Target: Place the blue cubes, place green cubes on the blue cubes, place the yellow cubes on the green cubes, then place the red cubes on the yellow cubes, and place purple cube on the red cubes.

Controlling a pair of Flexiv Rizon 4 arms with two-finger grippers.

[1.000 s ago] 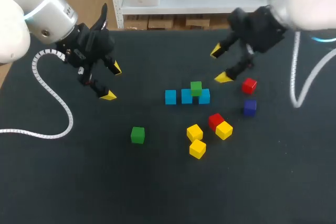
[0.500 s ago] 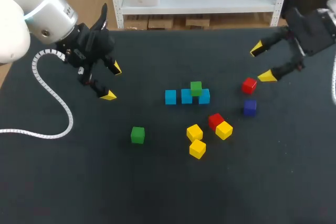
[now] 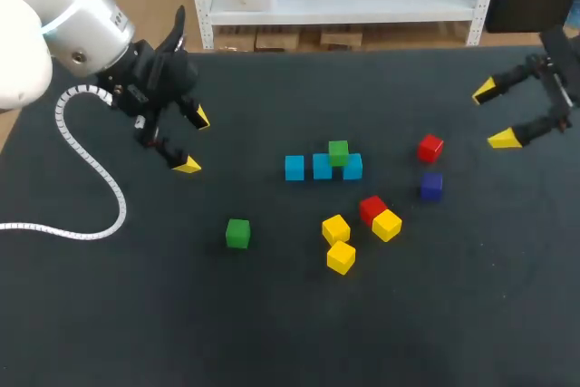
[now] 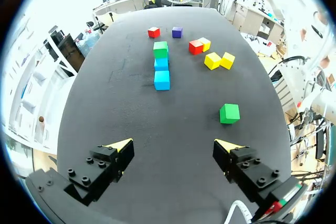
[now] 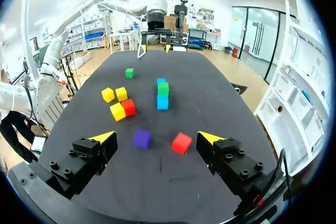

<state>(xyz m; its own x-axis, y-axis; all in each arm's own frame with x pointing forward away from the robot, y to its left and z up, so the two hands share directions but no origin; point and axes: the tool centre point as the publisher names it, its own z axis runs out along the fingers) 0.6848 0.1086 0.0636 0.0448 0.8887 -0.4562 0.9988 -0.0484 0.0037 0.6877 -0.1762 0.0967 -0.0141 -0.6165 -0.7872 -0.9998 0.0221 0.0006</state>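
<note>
Loose green cube point(image 3: 237, 232): sits alone on the table point(image 3: 109, 333), flat on one face, nothing touching it. As a cube it has no long axis to favour, so either pair of side faces would serve.

Blue cubes point(image 3: 294, 168): three in a row mid-table, well apart from the loose one. The stacked green cube point(image 3: 338, 152) is already on top and appears to straddle the two at the row's right end. Judgement: the loose green goes up beside it next.

Left gripper point(image 3: 194, 142): fingers spread wide, nothing held, hanging over the table's left part. In its wrist view the loose green cube lies ahead of it, beyond one fingertip rather than between the two.

Right gripper point(image 3: 494, 115): also spread and empty, at the table's right edge, far from that cube.

Judgement: the left arm is nearer, so the pick is its to make.
</note>
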